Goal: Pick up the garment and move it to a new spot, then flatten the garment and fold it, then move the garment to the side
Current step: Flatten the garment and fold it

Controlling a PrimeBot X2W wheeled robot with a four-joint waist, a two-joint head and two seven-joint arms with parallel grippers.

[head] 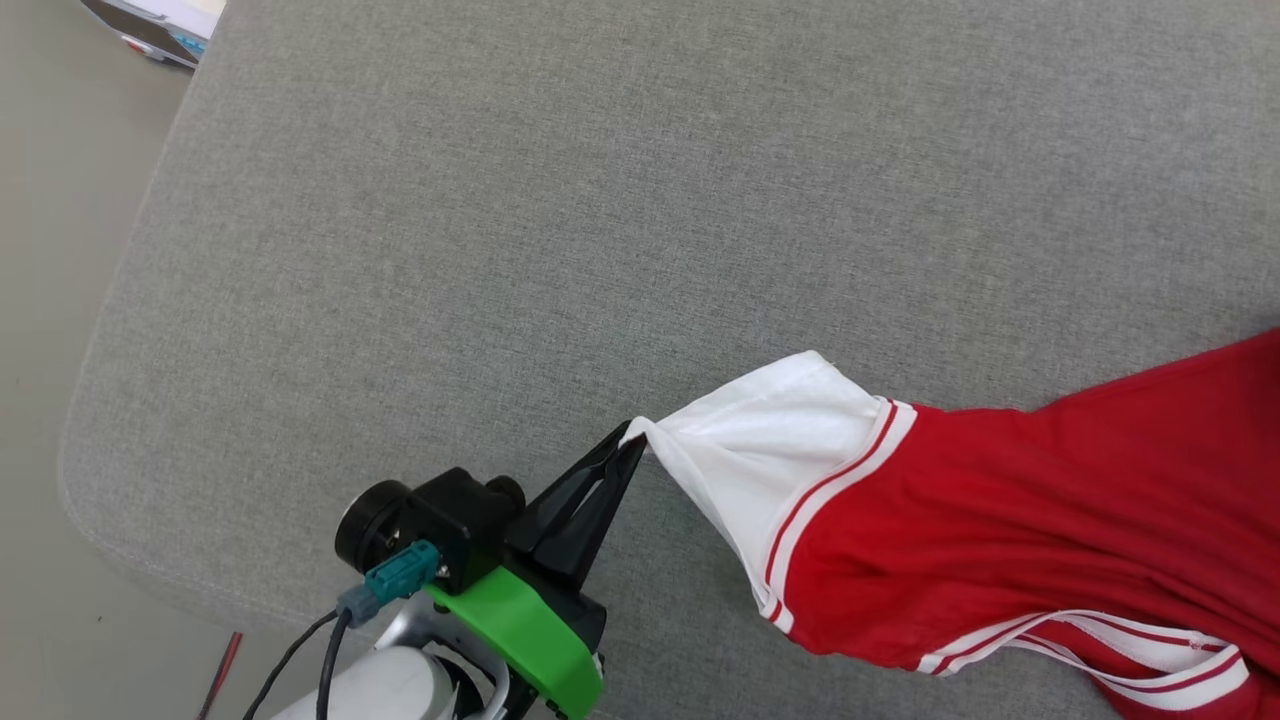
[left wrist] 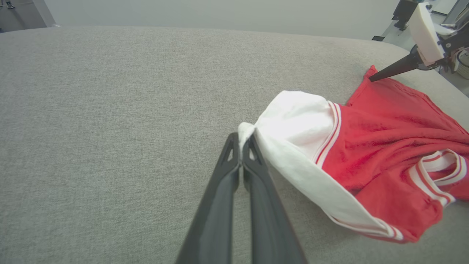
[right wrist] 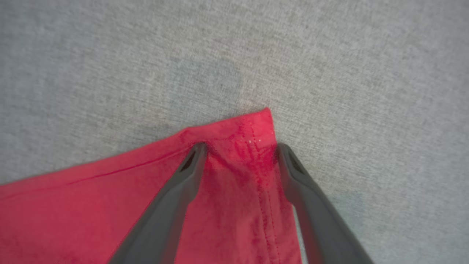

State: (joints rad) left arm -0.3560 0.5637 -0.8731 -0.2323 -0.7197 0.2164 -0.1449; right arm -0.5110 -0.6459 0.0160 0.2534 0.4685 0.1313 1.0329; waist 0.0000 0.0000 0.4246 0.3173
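at the tip of the garment's white sleeve, my left claw (head: 632, 442) is pressed together on the cloth, its two dark fingers meeting with a small fold of white caught between them. the garment (head: 1000, 520) lies on a grey fabric cushion (head: 600, 200). the sleeve (head: 770, 440) is drawn out from the red body into a point toward that claw, with red-and-white striped trim where white meets red. the striped neck opening (head: 1150, 650) sits rumpled on the near side of the red body.

from my left wrist, the left claw (left wrist: 242, 141) holds the sleeve edge and the garment (left wrist: 384, 146) spreads away beyond it. at the garment's far red corner, my right claw (left wrist: 372, 78) touches down on the cloth.

from my right wrist, the right claw (right wrist: 240, 146) stands wide apart, one finger on the red cloth and the other at the garment's side edge. the hemmed corner (right wrist: 262, 124) lies flat between and just past the tips, not pinched.

well away from the garment, past the cushion's rounded corner, is pale floor (head: 40, 300), and dark cables (head: 290, 660) run from my left wrist.
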